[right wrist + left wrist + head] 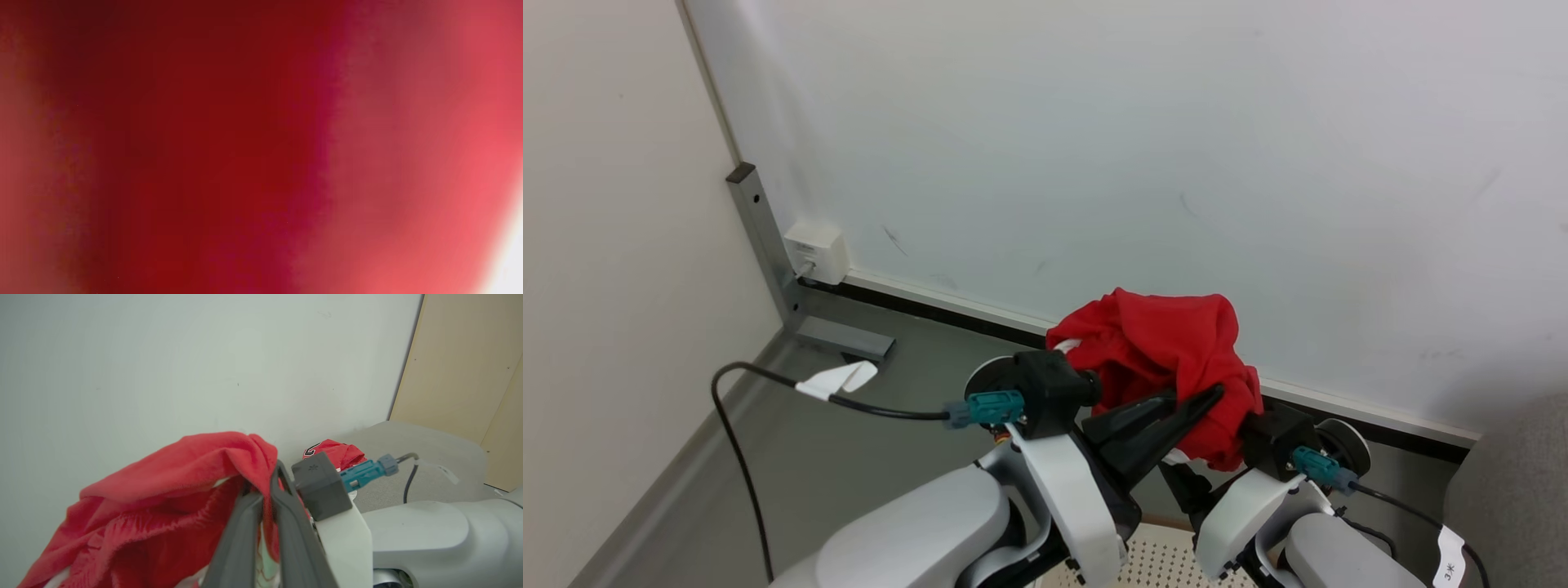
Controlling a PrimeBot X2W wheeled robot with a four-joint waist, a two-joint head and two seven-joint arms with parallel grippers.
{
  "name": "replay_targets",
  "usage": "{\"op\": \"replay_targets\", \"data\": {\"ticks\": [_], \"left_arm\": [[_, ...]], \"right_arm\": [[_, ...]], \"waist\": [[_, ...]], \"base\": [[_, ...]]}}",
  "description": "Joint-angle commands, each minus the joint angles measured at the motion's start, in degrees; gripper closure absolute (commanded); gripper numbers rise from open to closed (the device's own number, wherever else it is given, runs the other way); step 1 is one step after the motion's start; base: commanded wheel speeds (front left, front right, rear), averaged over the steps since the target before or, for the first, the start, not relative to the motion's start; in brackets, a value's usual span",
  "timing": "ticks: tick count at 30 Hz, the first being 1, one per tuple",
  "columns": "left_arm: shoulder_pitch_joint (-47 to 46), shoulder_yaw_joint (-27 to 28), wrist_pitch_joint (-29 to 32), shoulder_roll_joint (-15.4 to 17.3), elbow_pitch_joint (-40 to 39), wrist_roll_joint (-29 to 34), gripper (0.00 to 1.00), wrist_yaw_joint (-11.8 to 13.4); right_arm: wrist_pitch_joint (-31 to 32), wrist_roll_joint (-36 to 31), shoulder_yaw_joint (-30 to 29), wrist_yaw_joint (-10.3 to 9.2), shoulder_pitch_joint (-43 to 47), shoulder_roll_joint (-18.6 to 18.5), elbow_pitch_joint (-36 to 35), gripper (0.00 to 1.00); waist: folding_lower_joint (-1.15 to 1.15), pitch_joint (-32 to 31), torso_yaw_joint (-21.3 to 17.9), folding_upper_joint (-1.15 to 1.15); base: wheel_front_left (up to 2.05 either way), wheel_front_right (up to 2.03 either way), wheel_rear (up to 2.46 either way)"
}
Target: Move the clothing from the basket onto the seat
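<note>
A red garment [1168, 343] hangs bunched in the air in front of the white wall. My left gripper [1199, 394] is shut on a fold of it, and the left wrist view shows the red cloth [163, 490] pinched between the dark fingers [286, 522]. The right wrist [1270, 441] sits under the garment's right side. Its fingers are buried in cloth, and red fabric [261, 147] covers its camera. A second red garment [333, 451] with a black-and-white numeral lies on the grey seat [421, 457]. A strip of the perforated cream basket [1168, 563] shows below my arms.
The white wall [1143, 147] stands close ahead, with a dark baseboard. A grey metal post and foot [792, 302], a white wall box [815, 249] and a black cable [743, 457] are on the left. A corner of the grey seat [1515, 490] shows at the lower right.
</note>
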Motion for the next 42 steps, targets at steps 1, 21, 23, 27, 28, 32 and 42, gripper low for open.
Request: {"op": "replay_targets", "data": {"ticks": [1,21,23,27,28,32,42], "left_arm": [[0.5,0.3,-0.4,0.3,0.0,-0.6,1.00,0.2],[2.1,3.1,-2.1,2.6,5.2,-3.3,1.00,1.6],[2.4,3.0,-2.2,2.8,5.6,-3.4,1.00,1.7],[3.0,2.9,-2.4,2.9,6.2,-3.5,1.00,1.9],[3.0,2.9,-2.4,3.0,6.2,-3.6,1.00,1.9],[3.5,2.8,-2.6,3.1,6.5,-3.7,0.95,1.9],[4.2,2.5,-3.1,3.3,6.2,-3.7,0.00,2.0]], "right_arm": [[-0.1,0.3,0.3,-0.13,-0.6,0.1,-0.6,0.50],[-0.1,0.9,-3.5,-0.13,5.3,-4.0,-10.2,1.00],[-0.1,0.3,-4.8,-0.13,6.2,-4.2,-11.9,1.00],[-0.1,-1.1,-8.2,-0.13,8.2,-4.5,-15.6,1.00],[-0.1,-1.5,-8.9,-0.13,8.6,-4.6,-16.3,1.00],[-0.1,-2.6,-12.1,-0.13,10.4,-5.2,-19.4,1.00],[-0.1,-5.1,-18.5,-0.13,13.9,-6.8,-24.5,1.00]], "waist": [[0.00,0.1,-0.1,0.00],[0.00,0.5,-2.6,0.00],[0.00,0.5,-3.2,0.00],[0.00,0.5,-4.4,0.00],[0.00,0.5,-4.8,0.00],[0.00,0.5,-6.2,0.00],[0.00,0.7,-10.5,0.00]], "base": [[0.00,0.00,0.00],[0.00,0.00,0.00],[0.00,0.00,0.00],[0.00,0.00,0.00],[0.00,0.00,0.00],[0.00,0.00,0.00],[0.00,0.00,0.00]]}}
